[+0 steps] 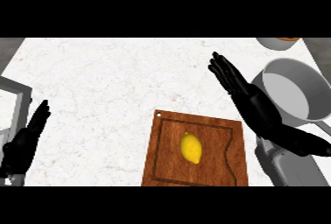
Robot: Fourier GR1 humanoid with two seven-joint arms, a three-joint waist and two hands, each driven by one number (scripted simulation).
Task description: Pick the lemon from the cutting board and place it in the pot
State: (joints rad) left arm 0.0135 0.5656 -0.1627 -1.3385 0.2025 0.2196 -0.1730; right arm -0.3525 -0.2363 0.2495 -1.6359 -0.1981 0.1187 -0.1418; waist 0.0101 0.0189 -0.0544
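Note:
A yellow lemon lies in the middle of a brown wooden cutting board near the counter's front edge. A grey pot stands at the right, its inside bare. My right hand is raised between the board and the pot, fingers straight and pointing up to the left, holding nothing; it is above and right of the lemon. My left hand rests open at the left edge, fingers up.
A small bowl with something orange in it peeks in at the top right. A grey-framed fixture sits at the left edge. The white marble counter stretches wide behind the board.

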